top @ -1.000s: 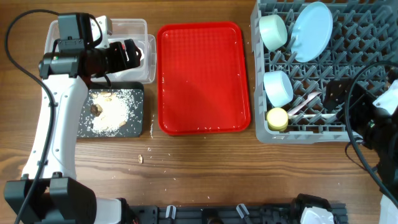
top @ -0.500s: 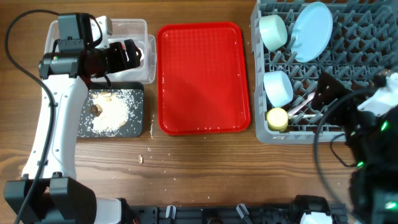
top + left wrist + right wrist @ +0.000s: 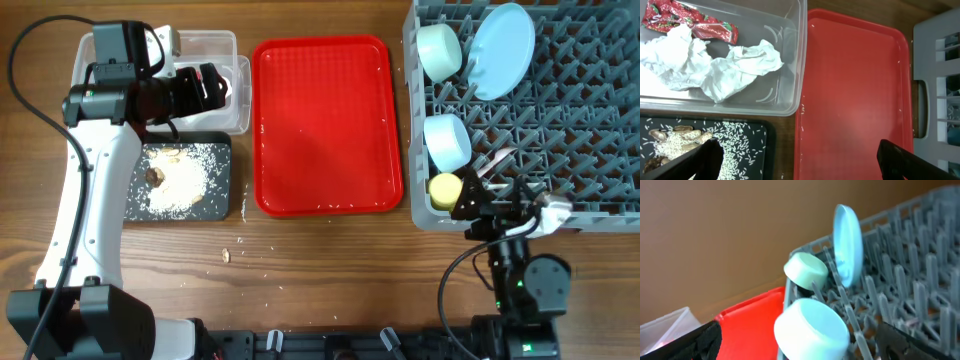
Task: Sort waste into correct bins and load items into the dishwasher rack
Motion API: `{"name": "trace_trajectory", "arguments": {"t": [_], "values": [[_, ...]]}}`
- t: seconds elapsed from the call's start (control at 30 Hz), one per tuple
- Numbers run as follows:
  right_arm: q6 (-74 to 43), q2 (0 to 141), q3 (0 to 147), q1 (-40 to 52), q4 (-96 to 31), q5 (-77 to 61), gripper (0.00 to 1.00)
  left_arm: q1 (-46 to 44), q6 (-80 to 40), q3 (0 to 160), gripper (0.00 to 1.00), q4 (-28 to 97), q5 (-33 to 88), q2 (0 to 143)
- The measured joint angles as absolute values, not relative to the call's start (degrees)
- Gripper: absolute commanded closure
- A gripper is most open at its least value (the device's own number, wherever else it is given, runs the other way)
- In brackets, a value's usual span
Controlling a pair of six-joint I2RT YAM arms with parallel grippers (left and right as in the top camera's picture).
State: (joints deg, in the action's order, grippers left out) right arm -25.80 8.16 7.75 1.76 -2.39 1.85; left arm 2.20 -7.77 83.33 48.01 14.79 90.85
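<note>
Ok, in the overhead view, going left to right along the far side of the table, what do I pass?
Clear plastic tub → red tray → pale bowl → light-blue plate. The bowl and plate both stand in the grey rack, which runs on to the right edge.

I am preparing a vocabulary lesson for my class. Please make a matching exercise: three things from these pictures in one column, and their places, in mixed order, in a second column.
Things:
1. red wrapper
2. rice grains
3. yellow cup

Places:
A. on the black tray
B. in the grey rack
C. in the clear tub

Pairs: 1-C, 2-A, 3-B.
</note>
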Motion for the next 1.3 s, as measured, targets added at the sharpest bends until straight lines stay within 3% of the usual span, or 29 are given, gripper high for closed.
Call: {"name": "trace_trajectory", "arguments": {"t": [0.17, 0.57, 1.3], "values": [[-30.83, 3.86, 2.81, 2.33, -2.2, 5.21, 0.0, 2.2, -7.77, 83.33, 0.0, 47.99, 14.79, 90.85], [-17.65, 1.1, 0.6, 2.33, 0.27, 1.06, 0.0, 2.2, -7.75, 83.33, 0.0, 47.99, 14.81, 90.85], [-16.14, 1.1, 0.54, 2.33, 0.27, 0.4, 0.0, 2.2, -7.75, 83.33, 0.0, 48.05, 14.31, 90.85]]}}
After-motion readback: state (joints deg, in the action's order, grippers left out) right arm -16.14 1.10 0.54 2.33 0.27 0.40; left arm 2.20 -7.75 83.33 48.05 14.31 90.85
